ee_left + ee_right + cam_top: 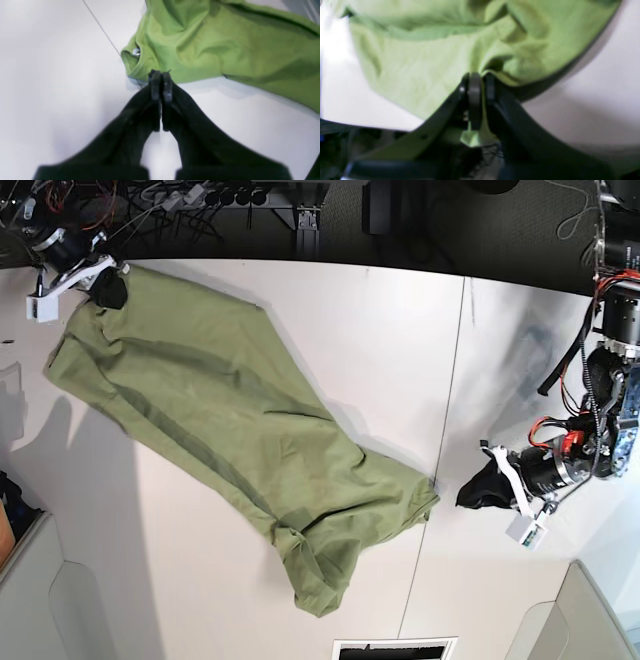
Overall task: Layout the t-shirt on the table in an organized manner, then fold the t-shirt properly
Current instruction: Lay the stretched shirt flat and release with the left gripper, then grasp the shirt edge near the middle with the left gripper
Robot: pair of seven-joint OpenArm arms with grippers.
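shirt: t-shirt (235,445) is laid diagonally on table (380,340), long axis from far-left corner to near-centre in base view; crumpled, not yet spread.
R grip: right gripper (480,80) is pressed shut w/ a fold of green cloth pinched betw. its pads, at shirt's far-left end.
L grip: left gripper (160,75) is pressed together; tips in the air just off shirt edge, no cloth betw. them.
key relation: shirt's near end is lying just beside L arm; a re-grasp is judged needed before it's stretched out.
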